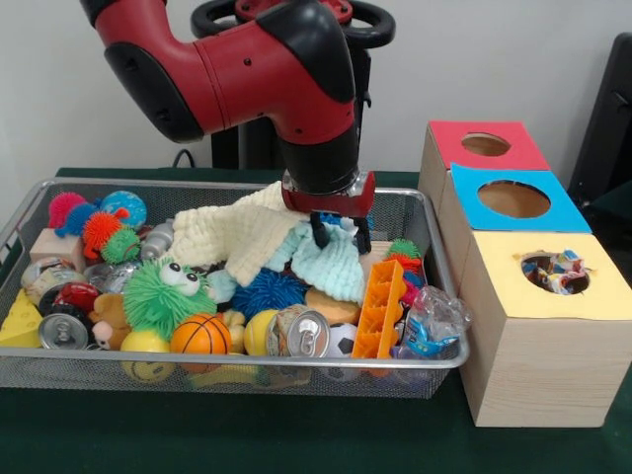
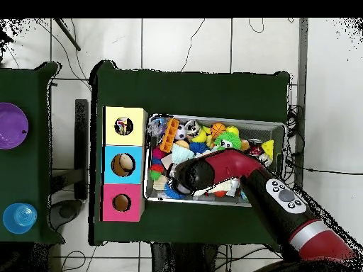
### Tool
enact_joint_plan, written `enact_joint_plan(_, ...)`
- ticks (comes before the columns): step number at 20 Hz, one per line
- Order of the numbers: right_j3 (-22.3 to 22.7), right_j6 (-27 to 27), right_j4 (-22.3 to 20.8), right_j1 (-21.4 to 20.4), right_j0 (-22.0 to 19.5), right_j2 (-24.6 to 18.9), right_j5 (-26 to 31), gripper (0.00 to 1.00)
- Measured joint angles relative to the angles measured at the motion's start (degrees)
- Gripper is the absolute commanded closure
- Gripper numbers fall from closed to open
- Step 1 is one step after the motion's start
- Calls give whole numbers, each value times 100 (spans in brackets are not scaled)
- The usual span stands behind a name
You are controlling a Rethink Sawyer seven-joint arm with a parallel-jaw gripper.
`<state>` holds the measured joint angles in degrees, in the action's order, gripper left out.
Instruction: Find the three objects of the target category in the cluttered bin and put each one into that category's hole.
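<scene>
From my remote seat, one speckled textile piece point(image 1: 556, 273) already sat stuffed in the yellow-topped box's hole point(image 1: 553, 272), spilling over its rim. I could not pick out the other speckled pieces in the wire bin point(image 1: 30, 212); I judged they were buried. Such cloth and rope would be light, soft and floppy, apt to snag neighbours, so best pinched at a knot or bunched fold. The gripper point(image 1: 338, 233) hung at about two o'clock from the bin's middle in the front view, fingers parted with a gap between them, tips down in the mint knitted cloth point(image 1: 331, 265) beside the pale-yellow cloth point(image 1: 247, 237), gripping nothing I could confirm
</scene>
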<state>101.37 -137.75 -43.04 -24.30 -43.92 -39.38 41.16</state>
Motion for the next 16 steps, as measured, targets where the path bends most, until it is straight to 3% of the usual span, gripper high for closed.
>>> enact_joint_plan(16, -56, 583, 1, 11, 1, -1, 160, 0)
